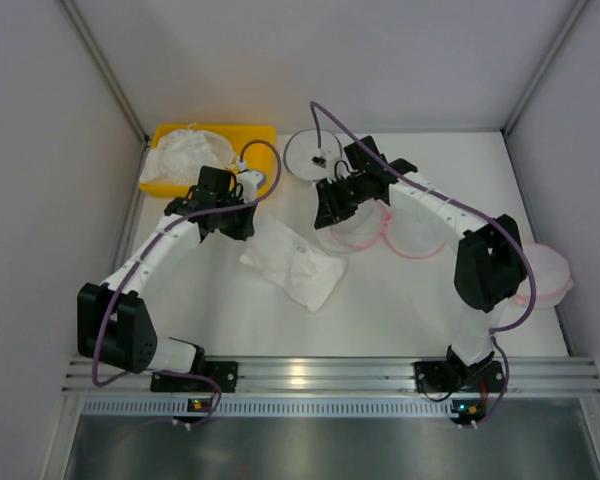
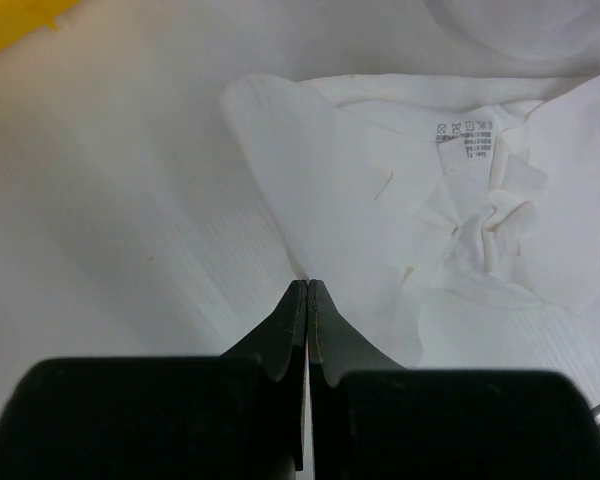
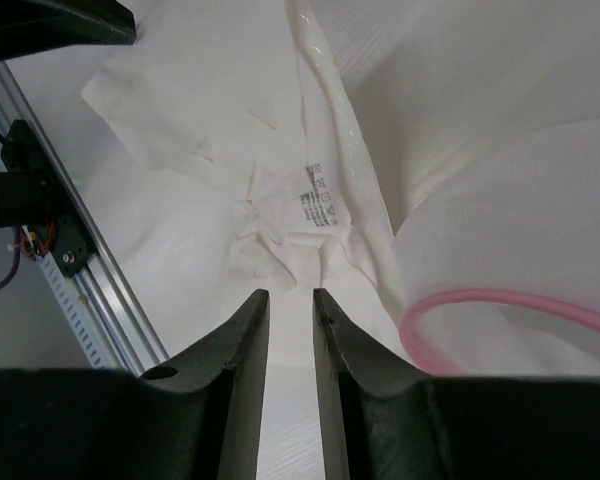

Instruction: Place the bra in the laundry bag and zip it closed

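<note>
Two grippers flank the bra, which hangs from the left gripper, its long axis running far-left to near-right. Left gripper: fingers pressed together, holding the bra's edge. Right gripper: fingers slightly parted, empty, aimed at the crumpled middle. The bag lies just beside the right gripper.
</note>
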